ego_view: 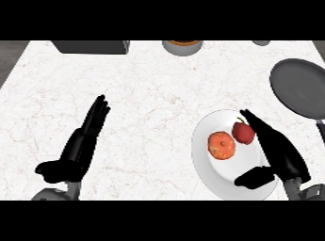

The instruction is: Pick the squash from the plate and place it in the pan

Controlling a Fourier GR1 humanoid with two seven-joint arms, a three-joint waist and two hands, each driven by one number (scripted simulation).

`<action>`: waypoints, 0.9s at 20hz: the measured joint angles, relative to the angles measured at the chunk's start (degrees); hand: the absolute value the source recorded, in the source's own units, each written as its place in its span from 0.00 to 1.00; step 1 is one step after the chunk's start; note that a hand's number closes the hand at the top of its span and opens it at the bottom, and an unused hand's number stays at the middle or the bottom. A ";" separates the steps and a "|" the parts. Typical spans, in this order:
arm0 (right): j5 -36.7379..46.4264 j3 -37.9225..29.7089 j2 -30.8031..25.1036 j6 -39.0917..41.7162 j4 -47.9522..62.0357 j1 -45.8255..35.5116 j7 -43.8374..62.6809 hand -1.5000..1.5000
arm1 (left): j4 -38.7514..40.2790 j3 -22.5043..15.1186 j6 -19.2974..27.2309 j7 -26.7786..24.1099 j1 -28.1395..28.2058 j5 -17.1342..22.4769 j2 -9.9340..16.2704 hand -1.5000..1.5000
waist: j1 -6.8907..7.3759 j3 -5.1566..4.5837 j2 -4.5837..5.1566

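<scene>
While on the white plate (214,174), orange squash (221,145) just left of the open, empty right hand (280,153).

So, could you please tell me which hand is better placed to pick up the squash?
The right hand: it is over the plate, fingers straight beside the squash, with the pan on its side. The left hand rests open, far across the counter.
</scene>
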 measured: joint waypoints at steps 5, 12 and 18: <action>4.19 1.54 5.71 3.83 5.92 -3.28 3.07 0.00 | 1.64 1.65 -1.55 -0.86 0.12 -0.41 -1.05 0.50 | -0.68 0.04 -0.10; 9.52 -1.38 12.24 7.53 9.29 -3.55 3.53 0.00 | 2.70 4.24 -3.38 -1.35 0.24 -2.77 -3.30 0.50 | -1.10 0.03 -0.21; 13.23 -5.00 16.33 7.35 12.19 -3.11 0.75 0.00 | 0.99 4.85 -4.21 -0.09 1.68 -4.93 -5.03 0.50 | -1.13 0.00 -0.27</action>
